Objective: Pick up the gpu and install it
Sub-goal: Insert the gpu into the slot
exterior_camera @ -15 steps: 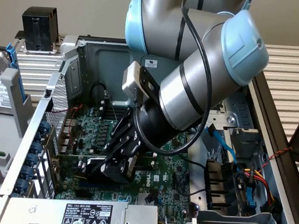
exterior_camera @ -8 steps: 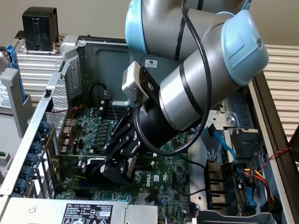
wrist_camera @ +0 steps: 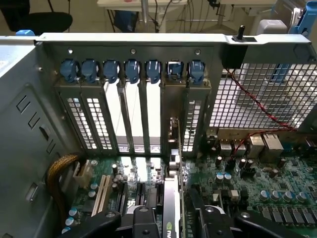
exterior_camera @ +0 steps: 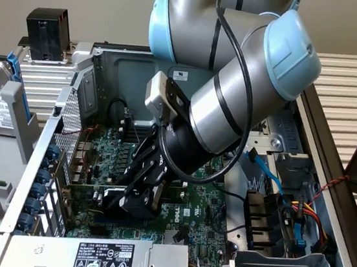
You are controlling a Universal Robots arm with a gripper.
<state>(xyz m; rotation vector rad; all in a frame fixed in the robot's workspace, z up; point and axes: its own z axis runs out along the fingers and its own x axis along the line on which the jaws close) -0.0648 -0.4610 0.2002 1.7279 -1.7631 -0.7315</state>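
The end effector point(exterior_camera: 133, 196) is clenched on the gpu point(exterior_camera: 118, 201) over the motherboard point(exterior_camera: 205, 205); light, rigid, fragile, best held by its shroud.

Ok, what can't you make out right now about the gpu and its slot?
- Slot under the gpu: exterior view, hidden by the gripper and the arm; seating unknown.
- The gpu's contact edge: wrist view, cut off by the picture's edge near the fingers.
- Bracket's fit at the rear panel: wrist view, card edge-on, too thin to judge.
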